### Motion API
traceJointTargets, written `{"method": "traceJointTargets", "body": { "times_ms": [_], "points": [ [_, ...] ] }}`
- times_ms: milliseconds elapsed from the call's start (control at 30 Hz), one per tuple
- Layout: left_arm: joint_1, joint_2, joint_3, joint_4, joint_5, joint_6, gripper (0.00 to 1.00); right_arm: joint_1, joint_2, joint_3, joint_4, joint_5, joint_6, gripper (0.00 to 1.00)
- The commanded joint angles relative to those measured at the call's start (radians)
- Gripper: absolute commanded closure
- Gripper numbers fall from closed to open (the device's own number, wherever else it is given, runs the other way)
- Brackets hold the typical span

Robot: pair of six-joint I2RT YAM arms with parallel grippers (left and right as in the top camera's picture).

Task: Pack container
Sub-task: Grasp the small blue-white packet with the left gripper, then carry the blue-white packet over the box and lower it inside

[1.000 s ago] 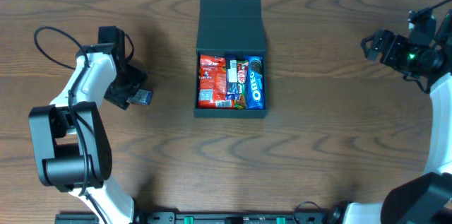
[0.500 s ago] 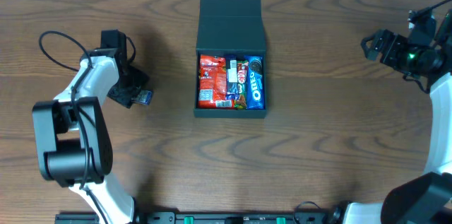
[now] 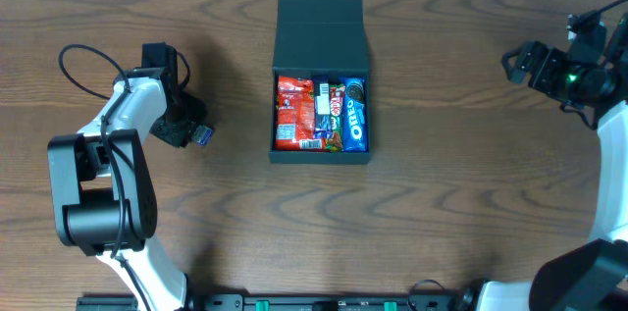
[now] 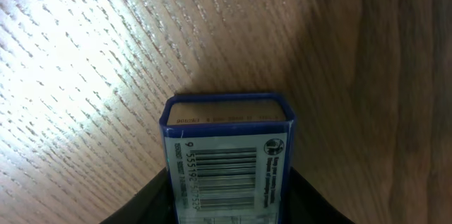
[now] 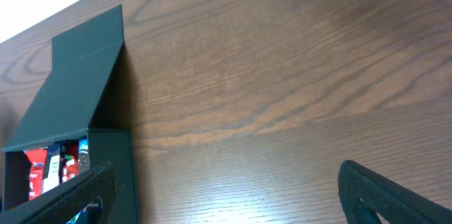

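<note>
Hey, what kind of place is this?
Probably a robotics lab bench, not a home: a left arm and a right arm at a wood-grain table, with a container of snack packets set out for packing.

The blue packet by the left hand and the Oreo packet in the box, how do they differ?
The blue packet lies on the bare table, outside the container; the Oreo packet is packed inside it beside other snacks. The blue packet sits between the fingers of the left hand; no hand is near the Oreo packet. The blue packet shows a barcode face; the Oreo packet shows its brand name. Both are blue.
</note>
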Motion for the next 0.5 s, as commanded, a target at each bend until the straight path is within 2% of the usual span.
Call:
{"method": "traceJointTargets", "body": {
  "times_ms": [0, 233, 467],
  "points": [
    [0.001, 0.026, 0.000, -0.001, 0.003, 0.021, 0.66, -0.006, -0.019, 0.003, 0.000, -0.007, -0.016, 0.01],
    [-0.005, 0.026, 0.107, -0.029, 0.002, 0.141, 0.79, -0.006, -0.019, 0.003, 0.016, -0.007, -0.015, 0.01],
    [-0.097, 0.026, 0.374, -0.107, -0.076, 0.322, 0.85, -0.006, -0.019, 0.003, 0.026, -0.007, -0.011, 0.01]
  ]
}}
